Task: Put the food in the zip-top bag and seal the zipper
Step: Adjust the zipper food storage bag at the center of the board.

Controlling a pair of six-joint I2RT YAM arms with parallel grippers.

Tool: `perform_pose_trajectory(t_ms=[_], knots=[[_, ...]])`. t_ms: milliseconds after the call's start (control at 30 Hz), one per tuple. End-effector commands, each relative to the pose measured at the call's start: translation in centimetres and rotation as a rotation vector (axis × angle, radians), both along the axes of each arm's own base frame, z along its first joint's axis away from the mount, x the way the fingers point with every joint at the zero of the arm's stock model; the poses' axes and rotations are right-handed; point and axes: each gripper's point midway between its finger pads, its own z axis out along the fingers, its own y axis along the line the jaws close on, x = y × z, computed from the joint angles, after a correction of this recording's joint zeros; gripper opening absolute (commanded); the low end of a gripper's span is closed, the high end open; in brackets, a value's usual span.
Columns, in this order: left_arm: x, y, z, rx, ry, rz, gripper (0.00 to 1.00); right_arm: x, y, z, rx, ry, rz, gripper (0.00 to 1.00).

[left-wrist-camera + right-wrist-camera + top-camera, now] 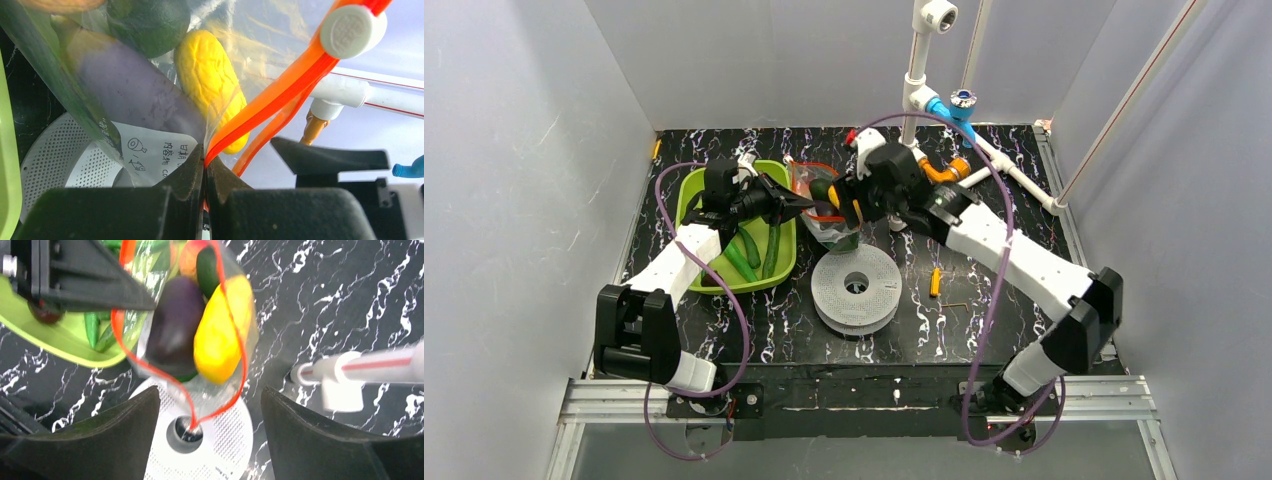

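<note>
My left gripper [205,167] is clamped on the zipper [280,95] of the bag [160,150], jaws pressed together with only the orange-red strip between them; the strip forks upward from my fingertips toward 1 o'clock, so the mouth stands unsealed. My right gripper [210,440] is spread wide and grips nothing; in its wrist view the zipper makes an open loop whose lower bend hangs between my two fingers, apart from both.

From above, the bag sits at the middle of the table between my grippers, left at its 9 o'clock, right at its 3 o'clock; the white perforated disc [856,290] lies at its 6 o'clock, and I cannot tell whether the bag's bottom touches it. Inside the clear plastic sit the purple eggplant [175,325] and the yellow piece [220,335] side by side, with a dark green piece [207,270] and an orange-red fruit [190,257] deeper in, toward 12 o'clock in my right wrist view.

A lime-green tray [689,195] sits at the bag's 9 o'clock under my left arm; long green peppers [749,250] lie in it, outside the bag. White pipes [919,60] rise at the bag's 1 o'clock; a small yellow-orange stick [935,282] lies on the table at the disc's 3 o'clock.
</note>
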Motion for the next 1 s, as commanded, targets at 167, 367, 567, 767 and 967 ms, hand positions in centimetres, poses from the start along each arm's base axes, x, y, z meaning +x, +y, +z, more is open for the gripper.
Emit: perform_pose_trajectory(t_ms=[167,367,567,767,967], knots=[[-1.0,-0.2,1.9,-0.025,-0.025,-0.035,0.00,-4.3,0.2,0.1,0.016,-0.140,0.090,0.83],[-1.1,-0.1,2.1,-0.025,-0.028,-0.030,0.00,-2.0,0.1,-2.3,-0.079,-0.162,0.019,0.73],[-1.0,-0.1,2.1,-0.024,-0.025,-0.028,0.00,-0.3,1.0,-3.1,-0.099,-0.153,-0.023,0.53],[-0.8,0.0,2.3,-0.015,-0.030,-0.021,0.00,1.8,1.5,-0.2,-0.077,-0.280,-0.054,0.05],[-0.3,0.1,3.9,-0.027,-0.068,0.002,0.02,4.0,0.9,5.1,-0.108,-0.448,-0.056,0.01]])
